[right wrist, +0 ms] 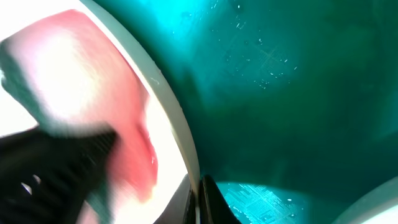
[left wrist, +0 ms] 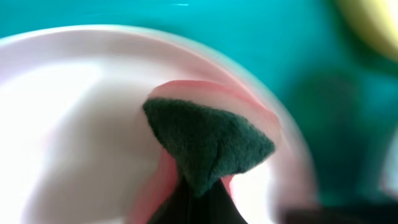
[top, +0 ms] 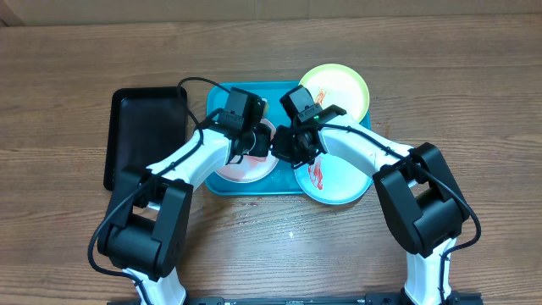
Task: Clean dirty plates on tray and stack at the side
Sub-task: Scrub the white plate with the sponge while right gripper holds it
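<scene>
The white plate [top: 246, 172] lies in the left half of the teal tray [top: 218, 100], with red smears on it. My left gripper [top: 251, 146] is shut on a dark green scouring pad [left wrist: 205, 142] pressed onto the white plate [left wrist: 74, 124]. My right gripper [top: 284, 146] is shut on the white plate's right rim [right wrist: 177, 127], one finger on each side [right wrist: 202, 200]. The mint-green plate [top: 340, 185] with red streaks lies at the tray's near right. The yellow-green plate [top: 345, 85] lies at its far right.
A black rectangular tray [top: 144, 135] lies on the wooden table left of the teal tray. The mint-green and yellow-green plates overhang the teal tray's right edge. The two arms meet closely over the tray's middle.
</scene>
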Robot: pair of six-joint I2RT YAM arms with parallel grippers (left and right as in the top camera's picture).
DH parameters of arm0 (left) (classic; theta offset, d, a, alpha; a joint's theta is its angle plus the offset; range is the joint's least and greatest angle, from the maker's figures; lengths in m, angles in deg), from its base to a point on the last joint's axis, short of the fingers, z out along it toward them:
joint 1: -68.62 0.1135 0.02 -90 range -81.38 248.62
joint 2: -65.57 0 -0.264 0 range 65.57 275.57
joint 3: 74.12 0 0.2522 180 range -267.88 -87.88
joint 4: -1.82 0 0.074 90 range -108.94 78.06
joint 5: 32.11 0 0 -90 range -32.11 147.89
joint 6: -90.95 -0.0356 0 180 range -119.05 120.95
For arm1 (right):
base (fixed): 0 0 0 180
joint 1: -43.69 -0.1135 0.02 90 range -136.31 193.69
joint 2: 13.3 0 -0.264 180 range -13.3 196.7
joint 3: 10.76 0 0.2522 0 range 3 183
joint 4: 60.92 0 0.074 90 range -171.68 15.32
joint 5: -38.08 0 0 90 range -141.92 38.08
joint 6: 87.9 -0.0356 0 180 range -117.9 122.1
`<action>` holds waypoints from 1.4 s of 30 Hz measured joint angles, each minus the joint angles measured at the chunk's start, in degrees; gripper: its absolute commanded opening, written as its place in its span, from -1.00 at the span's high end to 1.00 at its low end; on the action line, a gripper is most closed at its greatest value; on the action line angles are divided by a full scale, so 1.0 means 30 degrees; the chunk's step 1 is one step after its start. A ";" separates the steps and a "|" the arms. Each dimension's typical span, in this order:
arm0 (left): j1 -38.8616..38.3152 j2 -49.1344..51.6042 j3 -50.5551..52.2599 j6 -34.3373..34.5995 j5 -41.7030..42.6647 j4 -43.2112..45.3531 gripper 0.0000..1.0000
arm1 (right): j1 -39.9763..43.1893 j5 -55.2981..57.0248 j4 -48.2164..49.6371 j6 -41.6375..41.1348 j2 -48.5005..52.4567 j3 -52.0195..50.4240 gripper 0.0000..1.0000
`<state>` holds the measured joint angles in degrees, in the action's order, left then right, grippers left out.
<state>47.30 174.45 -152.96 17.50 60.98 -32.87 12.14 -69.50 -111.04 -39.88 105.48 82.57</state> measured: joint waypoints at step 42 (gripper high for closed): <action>0.0357 -0.0124 -0.0415 0.2856 -0.6513 -0.5472 0.92 | 0.0000 0.0095 -0.0051 0.0109 0.0000 0.0000 0.92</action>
<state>48.37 174.08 -154.20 26.07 41.44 -49.28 12.14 -69.22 -111.19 -39.55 105.48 82.57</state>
